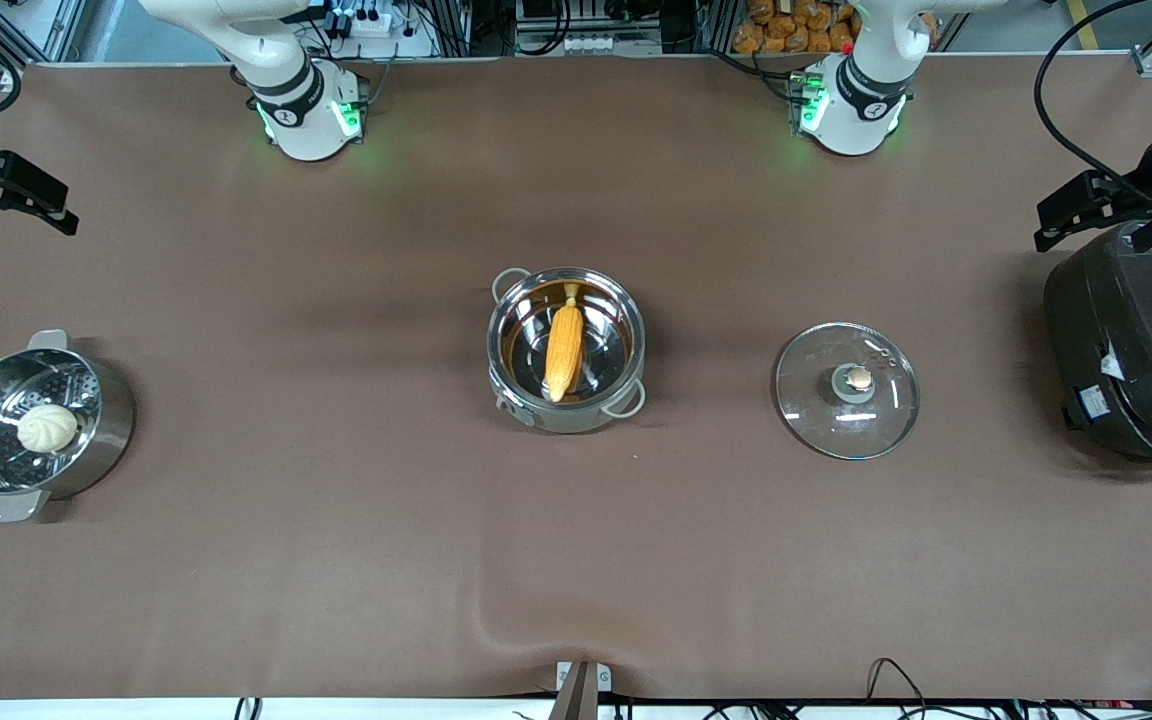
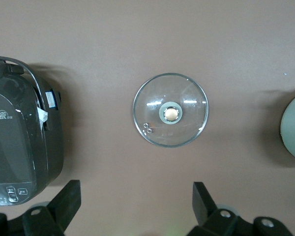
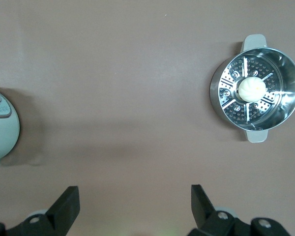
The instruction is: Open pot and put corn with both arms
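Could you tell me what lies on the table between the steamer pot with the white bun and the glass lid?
The pot with the corn in it stands between the steamer pot and the glass lid; the front view shows this.

White arms point(image 1: 841, 95), black joint bands, green base lights

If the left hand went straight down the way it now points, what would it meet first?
Probably bare table: the open left hand points down beside the glass lid, between it and the black cooker. Depth is unclear.
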{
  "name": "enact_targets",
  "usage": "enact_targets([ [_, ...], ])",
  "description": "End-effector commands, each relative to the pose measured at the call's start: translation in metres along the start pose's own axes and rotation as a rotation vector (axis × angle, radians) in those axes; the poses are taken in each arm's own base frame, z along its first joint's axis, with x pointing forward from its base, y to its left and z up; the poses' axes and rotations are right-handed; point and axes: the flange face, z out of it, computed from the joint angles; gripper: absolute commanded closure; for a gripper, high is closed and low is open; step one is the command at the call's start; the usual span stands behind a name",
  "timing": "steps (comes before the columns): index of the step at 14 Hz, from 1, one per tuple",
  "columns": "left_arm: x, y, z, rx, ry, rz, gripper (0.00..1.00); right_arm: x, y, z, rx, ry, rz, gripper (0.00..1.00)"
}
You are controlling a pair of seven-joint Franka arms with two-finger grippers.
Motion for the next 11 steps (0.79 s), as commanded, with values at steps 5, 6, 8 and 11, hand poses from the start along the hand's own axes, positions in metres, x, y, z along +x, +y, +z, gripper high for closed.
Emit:
enact_targets([
  [5,-0.0060,0.0022,-0.0129,0.017,0.008,0.008,0.00,0.0014,0.0016,-0.0021,0.002,0.008,0.002,0.00],
  [6,-0.0060,0.0020,-0.0129,0.018,0.008,0.007,0.00,0.0014,0.0016,-0.0021,0.002,0.008,0.002,0.00],
  [8,-0.0060,0.0017,-0.0129,0.021,0.008,0.007,0.00,0.0020,0.0023,-0.0014,0.002,0.008,0.002,0.00],
  [11,-0.0065,0.0024,-0.0137,0.015,0.010,0.005,0.00,0.0020,0.0017,-0.0014,0.001,0.008,0.001,0.00],
])
